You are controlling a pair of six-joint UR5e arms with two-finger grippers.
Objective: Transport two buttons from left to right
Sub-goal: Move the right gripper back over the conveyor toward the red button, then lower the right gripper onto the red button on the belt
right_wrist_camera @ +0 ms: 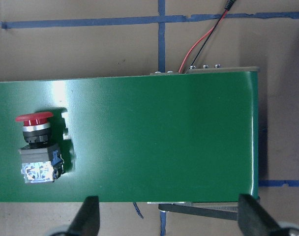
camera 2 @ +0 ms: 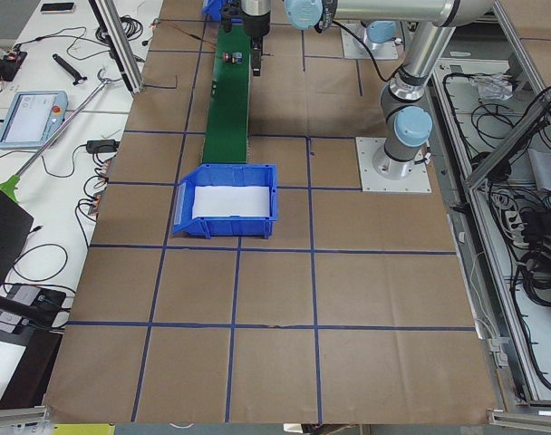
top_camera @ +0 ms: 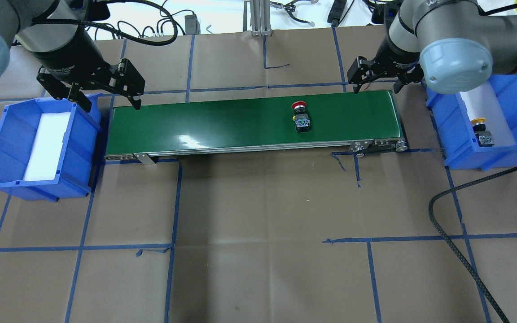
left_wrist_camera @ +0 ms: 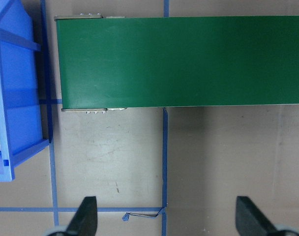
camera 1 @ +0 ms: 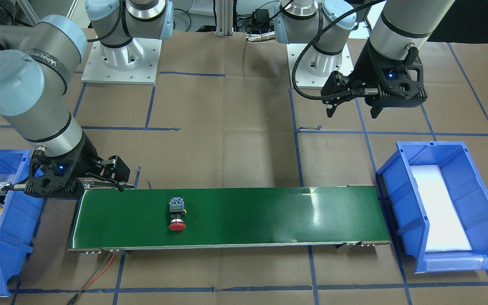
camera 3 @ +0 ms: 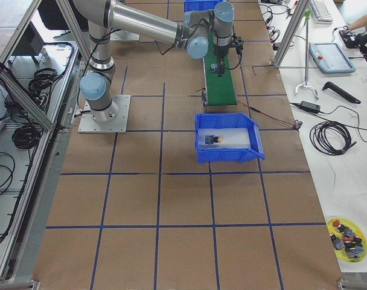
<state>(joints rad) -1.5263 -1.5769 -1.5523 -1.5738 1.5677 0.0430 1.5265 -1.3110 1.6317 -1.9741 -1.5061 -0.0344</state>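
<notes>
If you check the overhead view, you'll see both claws spread, holding nothing: left gripper [top_camera: 109, 101] by the left end of the green belt [top_camera: 222, 125], right gripper [top_camera: 375, 85] by its right end. Red-capped button [top_camera: 301, 117] lies on the belt; yellow-capped button [top_camera: 481, 130] sits in the right blue bin [top_camera: 487, 157].

White lettering on the right arm [camera 1: 56, 63]; too blurred to read.

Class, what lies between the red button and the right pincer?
Only bare belt separates red button and right pincer, per the right wrist view.
</notes>
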